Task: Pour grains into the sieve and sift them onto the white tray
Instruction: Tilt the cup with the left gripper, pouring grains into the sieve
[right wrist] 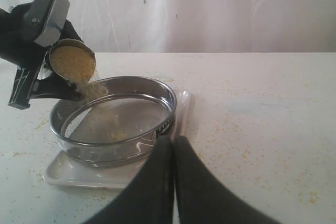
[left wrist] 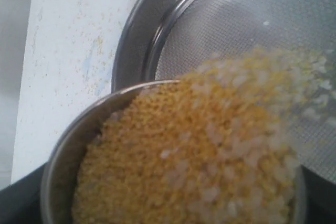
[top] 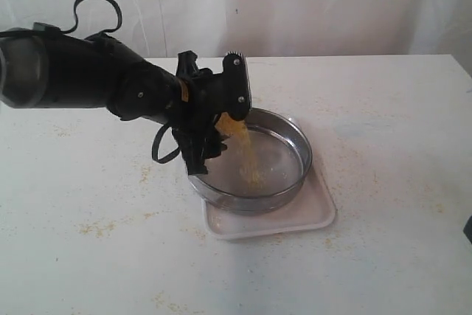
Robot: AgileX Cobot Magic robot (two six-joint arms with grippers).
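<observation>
My left gripper [top: 219,125] is shut on a small steel cup [right wrist: 72,61], tipped over the far-left rim of the sieve [top: 295,175]. Yellow-tan grains [left wrist: 184,161] with paler bits fill the cup and spill over its lip in a stream [top: 242,138] onto the mesh [left wrist: 252,19], where a small heap [top: 254,175] lies. The sieve, a wide shallow steel ring, rests on the white tray [top: 313,215]. In the right wrist view my right gripper [right wrist: 173,142] stays shut and empty, raised over the table beside the tray [right wrist: 68,174] and apart from the sieve [right wrist: 113,150].
Stray grains speckle the white table [top: 383,256] around the tray. A white curtain [top: 332,5] hangs behind the table's far edge. The left arm [top: 66,71] stretches in from the left.
</observation>
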